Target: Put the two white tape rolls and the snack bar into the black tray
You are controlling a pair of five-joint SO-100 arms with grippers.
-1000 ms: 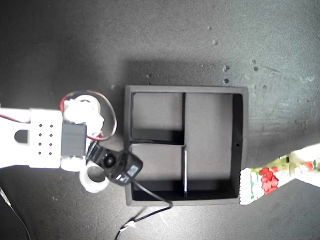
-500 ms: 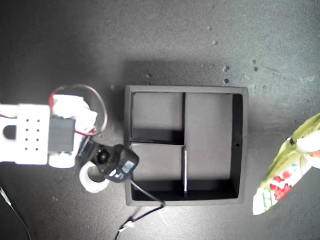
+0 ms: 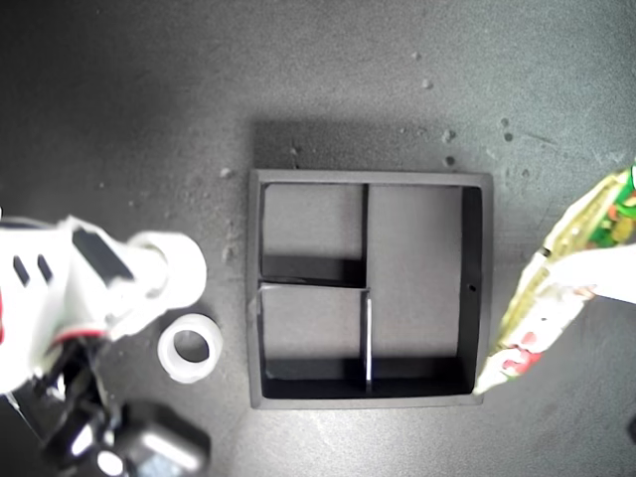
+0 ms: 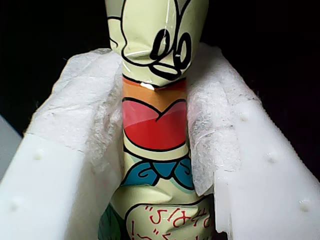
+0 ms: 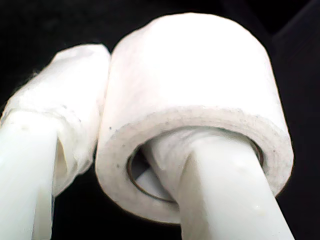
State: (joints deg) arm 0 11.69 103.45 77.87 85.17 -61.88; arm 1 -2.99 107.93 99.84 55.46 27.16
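Between the padded fingers of my first gripper (image 4: 155, 145) sits the snack bar (image 4: 156, 115), squeezed tight from both sides, so that one is clamped on the wrapper with the white padding pressing into it. From the exterior view the same bar (image 3: 556, 288) hangs at an angle over at that view's right, its lower end touching or just over the outer right corner of the black tray (image 3: 477, 268), the rest of it well outside the tray. The white bit of the gripper (image 3: 596, 273) crosses the bar there, kinda blown out by the light.

My second gripper (image 5: 125, 150) has one finger poked through the hole of a white tape roll (image 5: 192, 107) and the other finger pressed against the outside of the ring, so it's closed on the roll's wall. In the exterior view that roll (image 3: 174, 268) shows up blurry at the end of the white arm at the view's left, off to the side of the tray and not over it.

The other tape roll (image 3: 189, 348) lies flat on the dark table (image 3: 318, 89), just beside the held one and near the tray's left wall as that view shows it. All three tray compartments look bare.
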